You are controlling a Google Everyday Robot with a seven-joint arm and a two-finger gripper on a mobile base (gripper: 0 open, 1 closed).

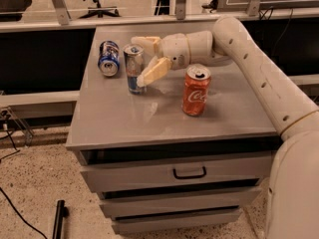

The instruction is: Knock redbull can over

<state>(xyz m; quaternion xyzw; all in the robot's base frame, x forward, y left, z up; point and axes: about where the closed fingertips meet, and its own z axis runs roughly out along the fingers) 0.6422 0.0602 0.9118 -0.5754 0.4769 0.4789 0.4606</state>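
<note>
The redbull can point(133, 68) is a tall slim silver-and-blue can. It stands upright at the back left of the grey cabinet top point(149, 118). My gripper point(144, 59) reaches in from the right and is open. One finger point(145, 42) lies behind the can's top and the other finger point(154, 71) is at the can's front right side, close against it. The can sits at the mouth of the open fingers.
A shorter, wider blue can point(108, 58) lies on its side to the left of the redbull can. A red Coca-Cola can point(196, 90) stands upright to the right, in front of my arm point(249, 59). Drawers point(189, 173) are below the top.
</note>
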